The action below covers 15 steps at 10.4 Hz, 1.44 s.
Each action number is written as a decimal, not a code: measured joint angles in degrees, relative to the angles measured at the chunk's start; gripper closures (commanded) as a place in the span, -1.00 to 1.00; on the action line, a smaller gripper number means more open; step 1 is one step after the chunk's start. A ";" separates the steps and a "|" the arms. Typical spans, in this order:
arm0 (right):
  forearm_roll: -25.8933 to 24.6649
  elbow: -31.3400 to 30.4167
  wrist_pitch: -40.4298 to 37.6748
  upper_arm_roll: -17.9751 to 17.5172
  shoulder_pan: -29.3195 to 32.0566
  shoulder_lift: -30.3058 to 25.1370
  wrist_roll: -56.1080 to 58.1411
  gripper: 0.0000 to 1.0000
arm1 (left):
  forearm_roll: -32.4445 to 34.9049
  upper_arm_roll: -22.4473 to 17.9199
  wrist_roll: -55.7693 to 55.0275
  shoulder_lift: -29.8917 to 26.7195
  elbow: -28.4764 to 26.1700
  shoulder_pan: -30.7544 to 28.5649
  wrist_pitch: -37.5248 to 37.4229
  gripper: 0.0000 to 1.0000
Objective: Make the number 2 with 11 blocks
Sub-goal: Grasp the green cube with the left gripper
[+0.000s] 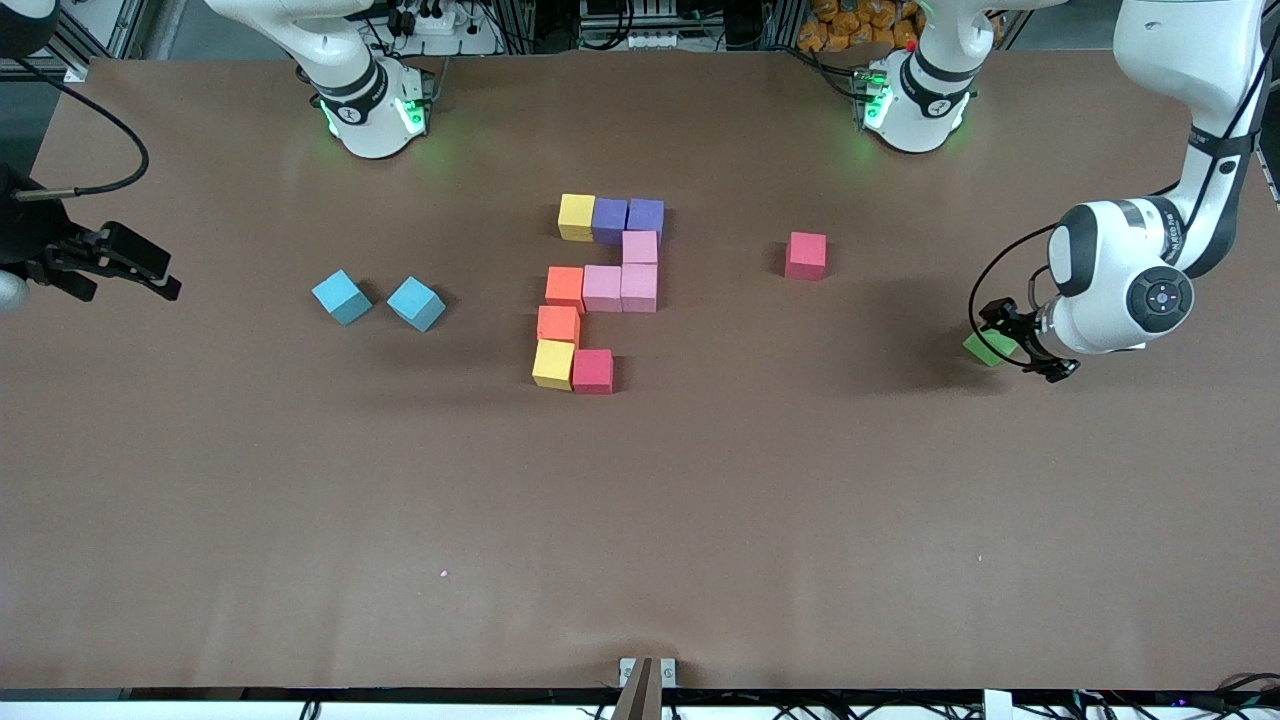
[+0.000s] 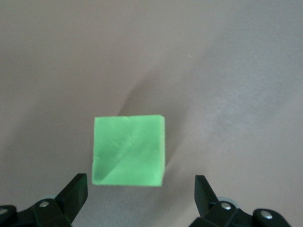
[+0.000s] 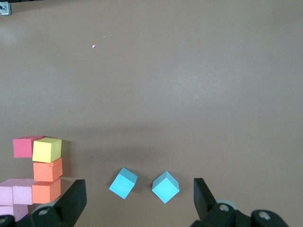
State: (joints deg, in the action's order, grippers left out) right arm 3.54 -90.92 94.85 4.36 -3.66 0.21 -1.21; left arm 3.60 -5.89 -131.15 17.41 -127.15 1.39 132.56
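Hovering open over green block (image 2: 129, 151) — left end effector (image 2: 139, 196), right end effector (image 1: 100, 260) waiting.

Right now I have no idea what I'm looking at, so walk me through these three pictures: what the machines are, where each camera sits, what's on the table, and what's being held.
Two white robot arms stand at a brown table. The wide picture comes from a high camera facing them. The other two come from cameras on the arms' wrists, looking down past the black fingers.

In the middle lies an unfinished digit 2 of ten touching foam cubes: yellow, purple, pink, orange and red. A loose pink-red cube sits toward the left arm's end. Two light blue cubes sit toward the right arm's end.

The left gripper hangs open just over a green cube, fingers on either side, not touching it. The right gripper waits, open, near the table's edge at the right arm's end. Neither holds anything.
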 measured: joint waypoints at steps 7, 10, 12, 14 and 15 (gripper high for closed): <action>0.00 0.00 0.00 0.07 0.00 0.00 0.00 -1.00 | 1.26 -0.21 -1.01 2.48 -4.47 -1.44 6.80 -1.00; 0.00 0.00 0.00 0.21 0.01 0.01 0.00 -1.00 | 2.05 -0.30 -3.58 2.49 -4.43 -2.95 7.03 -1.00; 0.00 0.00 0.00 0.34 0.01 0.20 0.00 -1.00 | 2.06 -0.21 -4.03 2.49 -4.43 -2.91 7.03 -1.00; 0.00 -0.01 0.00 0.41 0.01 0.62 0.00 -1.00 | 2.06 -0.05 -4.82 2.49 -4.43 -2.73 7.03 -1.00; 0.00 -0.01 0.01 0.41 0.01 0.75 0.00 -1.00 | 2.06 0.15 -5.16 2.49 -4.43 -2.58 7.03 -1.00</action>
State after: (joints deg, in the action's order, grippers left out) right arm 3.54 -90.93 94.85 4.77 -3.65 0.95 -1.20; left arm 5.66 -5.74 -136.32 19.89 -131.58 -1.18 139.60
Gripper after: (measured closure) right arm 0.000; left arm 0.000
